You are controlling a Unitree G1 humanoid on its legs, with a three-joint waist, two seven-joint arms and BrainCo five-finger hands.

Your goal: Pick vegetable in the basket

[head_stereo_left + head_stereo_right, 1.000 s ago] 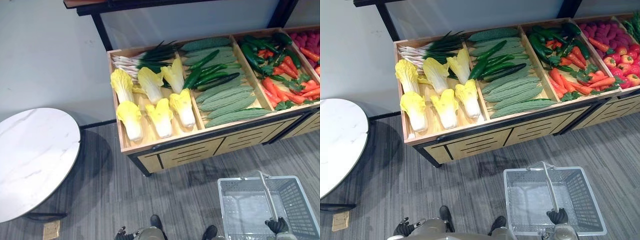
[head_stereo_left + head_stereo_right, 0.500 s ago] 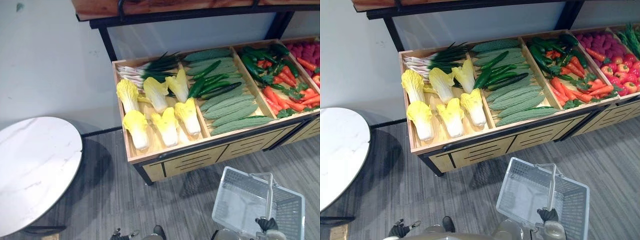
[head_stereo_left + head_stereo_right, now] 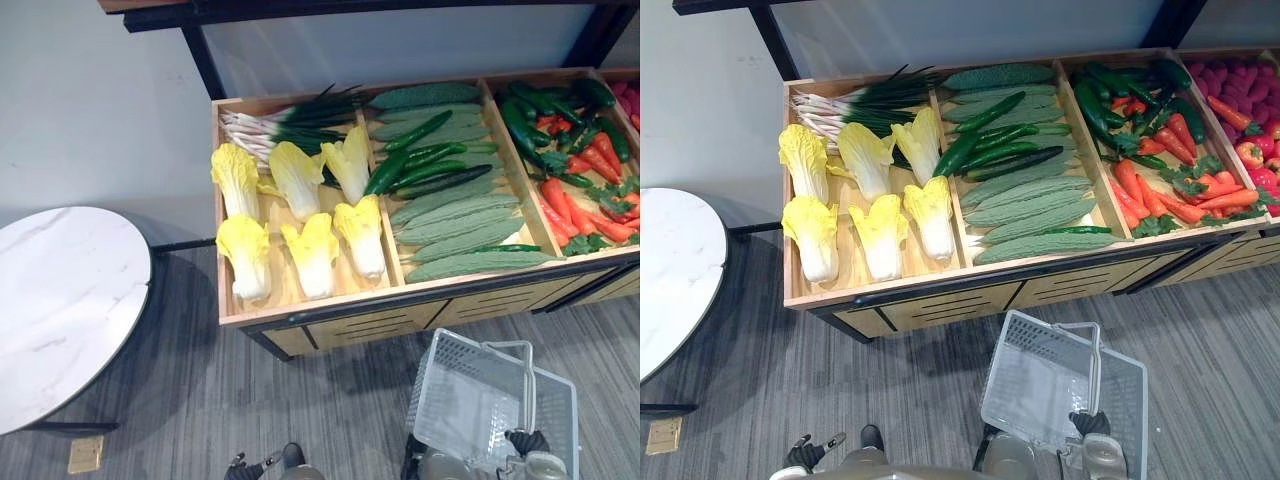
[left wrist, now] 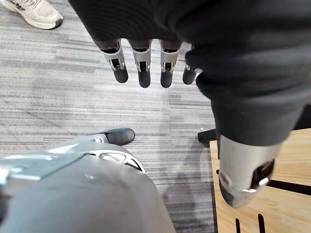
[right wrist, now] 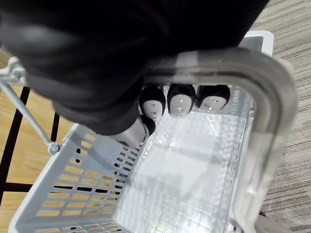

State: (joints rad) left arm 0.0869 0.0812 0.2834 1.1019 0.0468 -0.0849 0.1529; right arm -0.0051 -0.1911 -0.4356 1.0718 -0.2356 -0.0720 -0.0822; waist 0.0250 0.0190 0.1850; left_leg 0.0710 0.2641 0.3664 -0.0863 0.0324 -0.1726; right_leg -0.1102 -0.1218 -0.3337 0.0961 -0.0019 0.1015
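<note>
An empty grey plastic basket (image 3: 470, 405) hangs tilted just in front of the wooden display stand (image 3: 330, 325). My right hand (image 3: 527, 442) is shut on its handle (image 5: 262, 121), fingers (image 5: 181, 99) curled round the bar. The stand holds yellow-white napa cabbages (image 3: 300, 215), green onions (image 3: 290, 115), cucumbers and bumpy bitter gourds (image 3: 455, 205), then carrots and green peppers (image 3: 580, 160). My left hand (image 4: 141, 63) hangs low at the lower left (image 3: 800, 455), fingers straight, holding nothing, over the grey floor.
A round white marble table (image 3: 60, 310) stands to the left of the stand. A black shelf frame (image 3: 200, 55) rises behind the bins. Red fruit (image 3: 1250, 150) fills the far right bin. A person's pale shoe (image 4: 34, 12) rests on the floor.
The camera has shifted. The basket has tipped up and swung left in my right hand, closer to the stand's front. The left hand stays low.
</note>
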